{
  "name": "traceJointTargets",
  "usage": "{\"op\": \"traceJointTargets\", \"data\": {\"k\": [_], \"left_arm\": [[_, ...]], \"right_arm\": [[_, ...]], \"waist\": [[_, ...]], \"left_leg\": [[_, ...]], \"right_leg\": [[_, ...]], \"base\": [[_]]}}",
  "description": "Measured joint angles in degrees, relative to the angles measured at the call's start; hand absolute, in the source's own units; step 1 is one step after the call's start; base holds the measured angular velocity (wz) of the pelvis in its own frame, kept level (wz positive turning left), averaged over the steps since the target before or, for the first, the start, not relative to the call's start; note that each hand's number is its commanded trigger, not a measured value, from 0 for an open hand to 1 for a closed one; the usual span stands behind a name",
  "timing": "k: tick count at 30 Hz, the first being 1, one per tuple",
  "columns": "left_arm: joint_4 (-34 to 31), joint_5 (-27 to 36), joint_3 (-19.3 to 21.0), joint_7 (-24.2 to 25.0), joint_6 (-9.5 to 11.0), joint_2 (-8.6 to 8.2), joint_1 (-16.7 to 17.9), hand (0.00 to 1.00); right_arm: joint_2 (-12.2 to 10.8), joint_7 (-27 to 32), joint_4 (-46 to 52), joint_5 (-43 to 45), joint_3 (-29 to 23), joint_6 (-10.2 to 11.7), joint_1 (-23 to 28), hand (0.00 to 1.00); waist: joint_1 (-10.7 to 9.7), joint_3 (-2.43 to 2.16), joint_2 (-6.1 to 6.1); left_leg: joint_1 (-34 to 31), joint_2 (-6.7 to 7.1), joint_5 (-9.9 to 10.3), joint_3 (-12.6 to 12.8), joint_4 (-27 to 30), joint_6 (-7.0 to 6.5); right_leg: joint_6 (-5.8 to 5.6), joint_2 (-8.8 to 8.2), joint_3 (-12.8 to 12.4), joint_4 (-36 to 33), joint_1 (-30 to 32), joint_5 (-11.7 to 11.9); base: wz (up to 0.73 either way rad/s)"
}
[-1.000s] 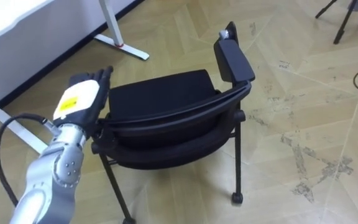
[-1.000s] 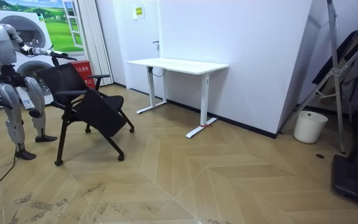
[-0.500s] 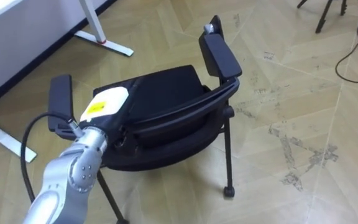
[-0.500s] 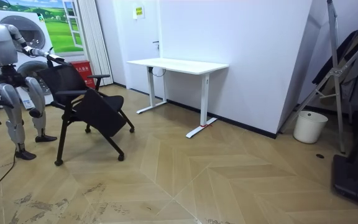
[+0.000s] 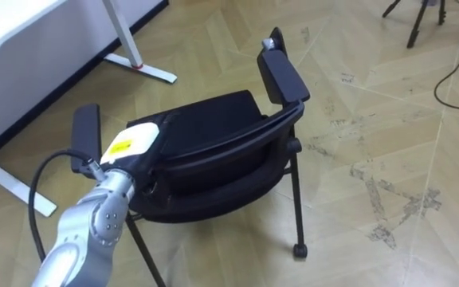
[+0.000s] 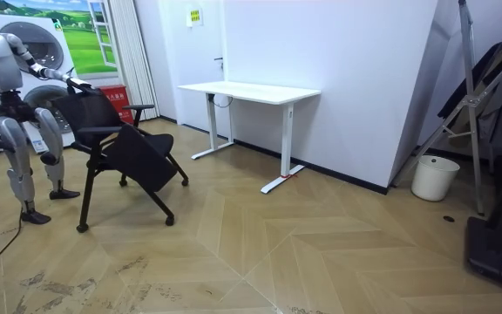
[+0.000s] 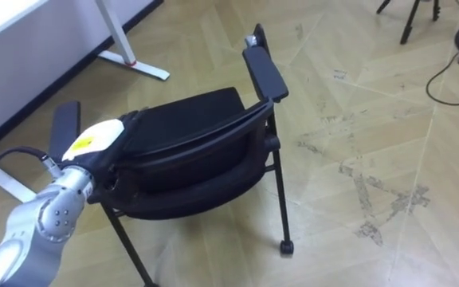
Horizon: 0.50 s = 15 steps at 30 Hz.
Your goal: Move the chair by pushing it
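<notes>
The floor [image 5: 373,96] takes up most of both eye views. It is left bare between the chair and the white desk [image 5: 6,24], which is cut off at the upper left. That open stretch is judged to be the path along which the push is meant to go. In the room view the desk [image 6: 249,90] is found at the centre against the white wall. The robot is seen standing at the far left edge, directly behind the chair [image 6: 120,139], a stance judged to let its weight be put behind the back.

The black chair [image 5: 213,127] is placed in the middle of the eye views and is seen from behind and above, with its seat turned toward the upper left. Its curved backrest [image 5: 237,147] is presented nearest the camera, which is judged to be why this part is taken. Two padded armrests are raised at either end, one [image 5: 284,73] at upper centre and the other [image 5: 86,135] at mid-left.

The left hand [image 5: 134,142] is seen entering from the lower left and resting on the backrest's left end, just beside that armrest. Contact so high up is judged to suit rolling the chair. Whether the hand is laid flat or closed round the rail cannot be told, as its far side is lost against the black frame.

A caster [image 5: 300,251] is seen under the rear leg at lower right, set on the floor.
</notes>
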<state>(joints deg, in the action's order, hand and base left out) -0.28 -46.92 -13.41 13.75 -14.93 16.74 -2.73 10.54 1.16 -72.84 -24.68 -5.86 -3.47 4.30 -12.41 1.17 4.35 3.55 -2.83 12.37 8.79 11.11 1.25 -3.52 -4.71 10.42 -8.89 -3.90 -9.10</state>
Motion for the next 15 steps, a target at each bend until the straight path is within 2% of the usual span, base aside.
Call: {"op": "traceJointTargets", "data": {"k": [3,8,10,13,15], "left_arm": [[2.2,0.0,0.2,-1.9,0.7,-0.59,-0.9,0.0],[10.3,0.2,0.8,-5.0,4.5,-0.57,-3.8,0.0],[12.9,0.1,0.8,-6.4,5.7,-0.57,-4.4,0.0],[17.5,0.1,0.7,-9.2,7.8,-0.62,-5.8,0.0],[19.5,0.1,0.4,-10.7,8.2,-0.71,-6.3,0.0]], "right_arm": [[0.0,0.7,-0.2,0.2,0.0,0.0,0.2,0.0],[0.4,0.8,-0.2,0.7,-0.1,0.0,0.3,0.0],[0.3,0.7,0.1,0.7,-0.5,-0.2,0.3,0.0],[0.3,1.5,0.6,0.8,-1.7,-0.2,0.4,0.0],[0.4,2.2,1.8,0.8,-1.7,-0.2,0.7,0.0]], "waist": [[0.0,-0.04,-0.28],[0.2,-0.19,-0.8],[0.1,-0.36,-1.38],[0.0,-0.87,-2.2],[-0.1,-1.01,-2.46]], "left_leg": [[0.1,0.01,0.0,0.1,0.0,0.0],[1.3,0.06,0.0,0.7,-0.5,0.0],[2.0,0.09,0.0,0.7,-0.5,0.0],[2.5,0.08,0.0,0.7,-0.4,0.0],[3.0,0.08,0.0,0.8,-0.5,0.0]], "right_leg": [[0.0,0.03,-0.3,0.0,0.0,0.0],[-0.03,0.05,-0.9,-0.1,-0.8,0.0],[-0.07,0.05,-1.0,-0.1,-1.2,-0.4],[-0.13,0.12,-1.2,-0.1,-1.7,-0.6],[-0.14,0.13,-1.4,0.0,-2.1,-0.6]], "base": [[0.0],[-0.05],[0.0],[0.0],[-0.04]]}}
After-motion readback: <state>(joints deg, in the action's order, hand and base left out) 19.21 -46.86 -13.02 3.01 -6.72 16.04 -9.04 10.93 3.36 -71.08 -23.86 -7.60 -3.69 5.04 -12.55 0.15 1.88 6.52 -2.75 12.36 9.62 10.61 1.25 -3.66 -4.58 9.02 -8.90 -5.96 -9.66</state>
